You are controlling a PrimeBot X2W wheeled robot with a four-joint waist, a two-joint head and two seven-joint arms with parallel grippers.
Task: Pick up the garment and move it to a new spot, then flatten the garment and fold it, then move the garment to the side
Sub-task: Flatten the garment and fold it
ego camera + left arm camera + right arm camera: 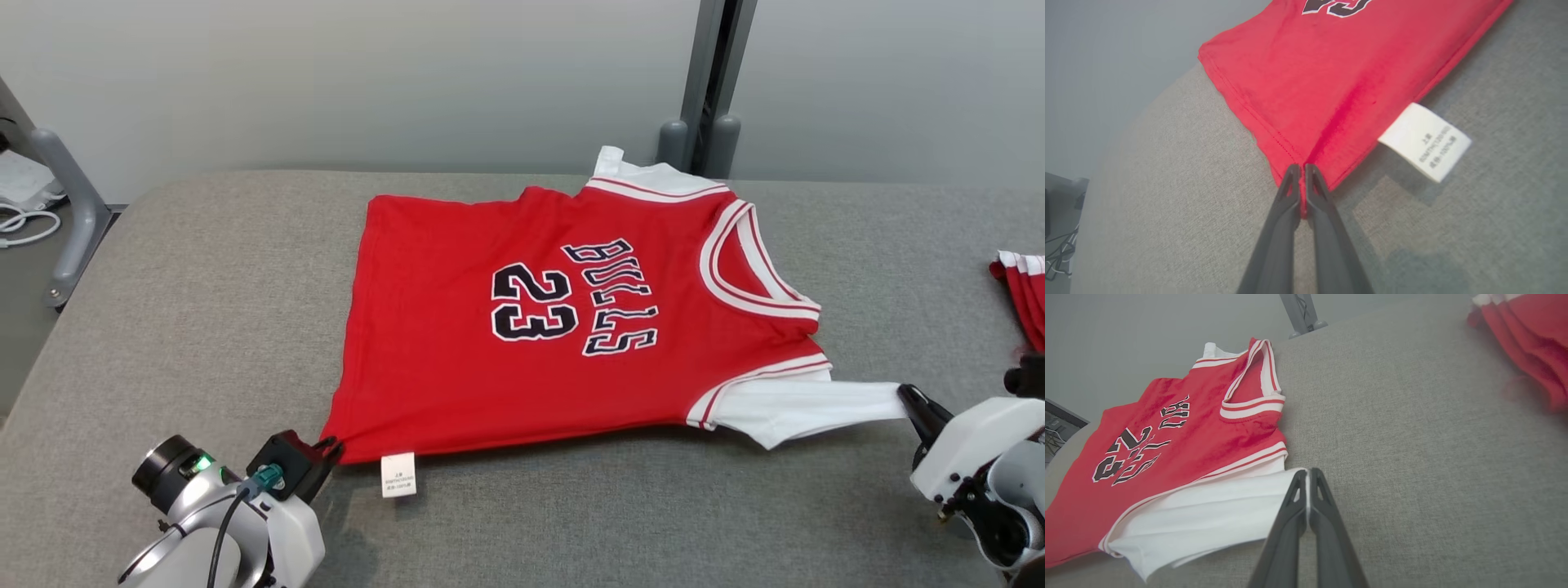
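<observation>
Red-and-white fabric basketball jersey (531, 327) lies flat on the grey cloth worktop (204, 286), long axis spanning both arms — left pincer (331, 447) clenched on its hem corner, right pincer (904, 394) on its white sleeve (816, 404).

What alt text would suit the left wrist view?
The left pincer is shut on a corner of a red jersey lying on a grey surface. A white care label sticks out from its edge.
</observation>
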